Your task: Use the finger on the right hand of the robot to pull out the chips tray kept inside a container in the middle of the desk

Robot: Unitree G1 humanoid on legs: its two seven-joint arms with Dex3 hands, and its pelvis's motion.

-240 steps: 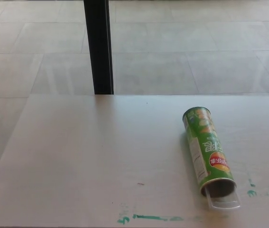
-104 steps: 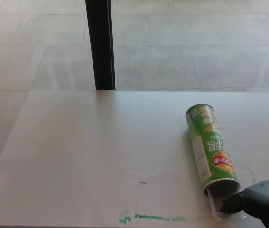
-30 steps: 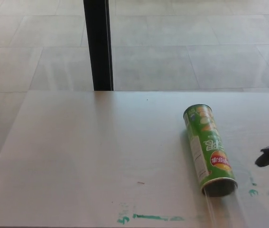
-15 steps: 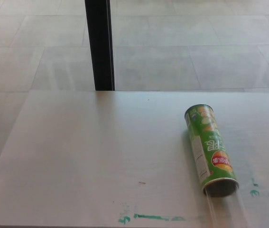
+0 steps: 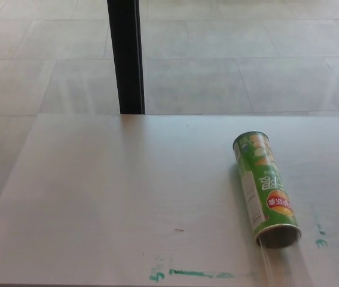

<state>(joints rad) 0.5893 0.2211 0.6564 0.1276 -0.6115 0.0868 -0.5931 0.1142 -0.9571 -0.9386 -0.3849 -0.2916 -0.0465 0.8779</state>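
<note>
Neither of my hands is showing in the head view, so I cannot tell how my fingers are standing — apart, together or clamped on anything — nor how the tray is lying relative to them.

The green chips container [image 5: 265,189] is lying on its side on the pale desk [image 5: 115,191], right of the middle and toward the near edge. Its closed end is pointing away from me, and its open mouth [image 5: 278,237] is facing the near edge, angled slightly to the right. The label with the red and yellow emblem is facing upward.

The clear chips tray [image 5: 286,266] is sticking out of the mouth toward the near edge. It is transparent and faint against the desk; only its long side edges are reading clearly, and they are running to the bottom of the picture, so I cannot tell where its near end is lying.

Green paint smears [image 5: 193,274] are marking the desk along the near edge to the left of the tray, with smaller green flecks [image 5: 318,242] just right of the mouth. A black post [image 5: 126,57] is standing beyond the far edge of the desk, against the tiled floor [image 5: 247,60].
</note>
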